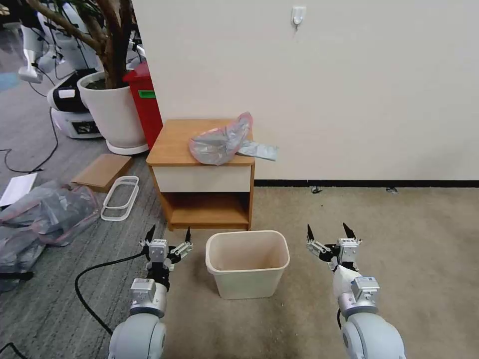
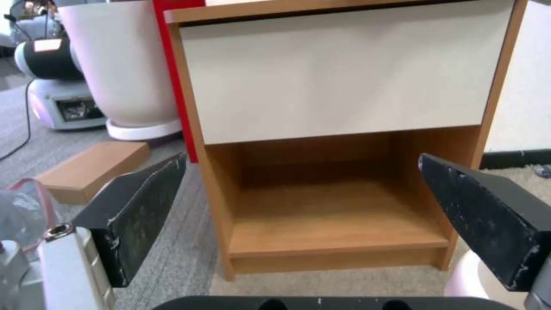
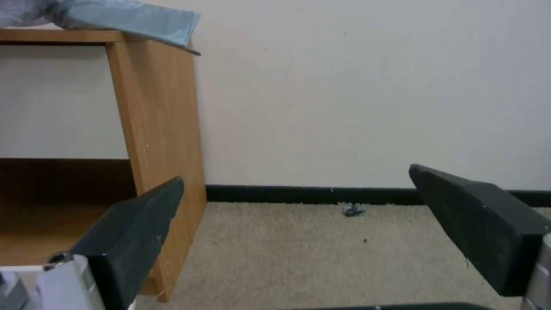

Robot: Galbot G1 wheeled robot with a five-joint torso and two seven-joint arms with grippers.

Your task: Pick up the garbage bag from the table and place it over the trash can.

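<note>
The left gripper [image 1: 168, 235] is held low above the carpet with its fingers spread apart and nothing between them; the right gripper [image 1: 328, 232] is held likewise, spread and empty. Between the two grippers, on the floor, the trash can [image 1: 247, 263] is seen upright with nothing inside it. Just beyond the can, ahead of both grippers, the table [image 1: 174, 144] is set against the wall, its lower shelf bare. The garbage bag [image 1: 223, 141] lies crumpled on the tabletop, one corner hanging past the edge nearer the right gripper.
</note>
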